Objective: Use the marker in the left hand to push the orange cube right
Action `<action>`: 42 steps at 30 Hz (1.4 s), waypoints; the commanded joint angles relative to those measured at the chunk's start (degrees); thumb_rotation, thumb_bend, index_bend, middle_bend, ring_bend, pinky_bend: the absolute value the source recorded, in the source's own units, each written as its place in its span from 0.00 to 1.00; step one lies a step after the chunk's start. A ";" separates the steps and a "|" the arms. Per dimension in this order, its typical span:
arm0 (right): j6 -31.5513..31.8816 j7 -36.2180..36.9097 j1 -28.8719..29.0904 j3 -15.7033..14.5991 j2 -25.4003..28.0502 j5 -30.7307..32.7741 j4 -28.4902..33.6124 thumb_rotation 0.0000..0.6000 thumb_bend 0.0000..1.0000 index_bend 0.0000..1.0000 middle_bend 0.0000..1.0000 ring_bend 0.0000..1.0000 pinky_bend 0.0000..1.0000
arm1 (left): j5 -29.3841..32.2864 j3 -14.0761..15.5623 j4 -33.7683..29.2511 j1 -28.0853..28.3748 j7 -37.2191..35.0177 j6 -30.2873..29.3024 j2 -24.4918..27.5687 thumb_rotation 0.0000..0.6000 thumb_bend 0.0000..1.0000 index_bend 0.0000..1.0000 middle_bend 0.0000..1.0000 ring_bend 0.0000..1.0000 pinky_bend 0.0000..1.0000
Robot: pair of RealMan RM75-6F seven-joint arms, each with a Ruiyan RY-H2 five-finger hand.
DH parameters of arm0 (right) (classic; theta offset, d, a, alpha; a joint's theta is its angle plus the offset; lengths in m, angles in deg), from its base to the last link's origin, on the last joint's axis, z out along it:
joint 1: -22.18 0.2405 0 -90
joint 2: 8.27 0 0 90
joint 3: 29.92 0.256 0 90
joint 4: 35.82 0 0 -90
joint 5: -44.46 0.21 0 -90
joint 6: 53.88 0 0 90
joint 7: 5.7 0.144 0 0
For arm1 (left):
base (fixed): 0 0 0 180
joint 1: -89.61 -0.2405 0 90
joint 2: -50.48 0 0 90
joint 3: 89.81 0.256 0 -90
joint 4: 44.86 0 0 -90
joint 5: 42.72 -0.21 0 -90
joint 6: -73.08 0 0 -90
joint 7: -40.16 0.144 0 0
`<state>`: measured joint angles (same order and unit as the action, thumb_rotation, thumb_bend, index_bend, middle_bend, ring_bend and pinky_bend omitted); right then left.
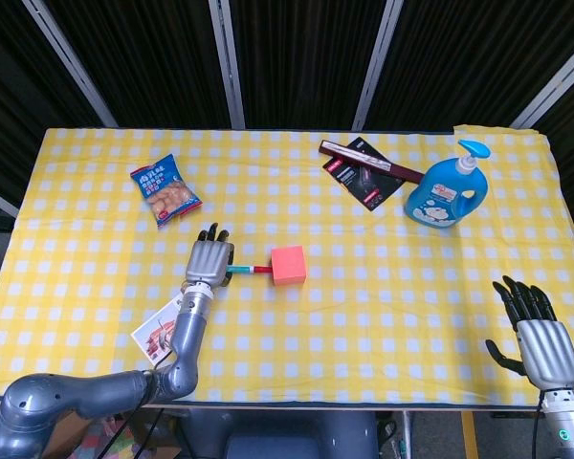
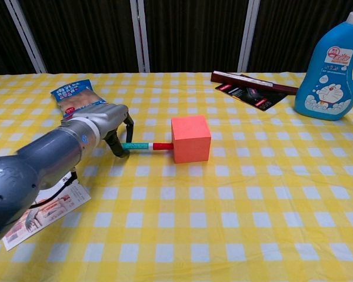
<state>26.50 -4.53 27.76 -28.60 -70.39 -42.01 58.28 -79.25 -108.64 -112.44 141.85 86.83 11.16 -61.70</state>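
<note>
My left hand (image 2: 109, 120) is closed around the marker (image 2: 146, 146), which lies nearly level and points away to my right, low over the tabletop (image 2: 235, 194). Its red tip meets the left face of the orange cube (image 2: 190, 138), so the cube sits just past the marker's end, directly right of my left hand. I judge the push to be under way: contact looks made and the tool is lined up with the cube's middle, but plenty of checked cloth remains to the cube's right, and how far it should travel I cannot say. My right hand (image 1: 539, 337) rests well off to the right, holding nothing, fingers spread apart
</note>
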 commanded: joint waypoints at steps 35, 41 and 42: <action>-0.10 0.99 -0.11 -0.16 0.43 -0.11 0.30 1.00 0.38 0.00 0.00 0.00 0.00 | 2.32 -4.48 3.27 5.14 3.21 -0.75 -5.07 1.00 0.41 0.69 0.16 0.02 0.14; -0.28 1.16 -0.03 -0.11 0.48 0.03 0.36 1.00 0.38 0.00 0.00 0.00 0.00 | 2.90 -5.64 6.13 7.32 3.41 0.54 -7.48 1.00 0.41 0.69 0.16 0.02 0.14; -0.33 1.20 -0.03 -0.13 0.50 0.03 0.31 1.00 0.38 0.00 0.00 0.00 0.00 | 2.92 -5.81 6.69 7.80 3.45 0.84 -8.01 1.00 0.42 0.69 0.16 0.02 0.14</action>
<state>26.18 -3.33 27.73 -28.73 -69.89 -41.97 58.59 -76.44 -114.16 -106.41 149.05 90.18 11.57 -69.07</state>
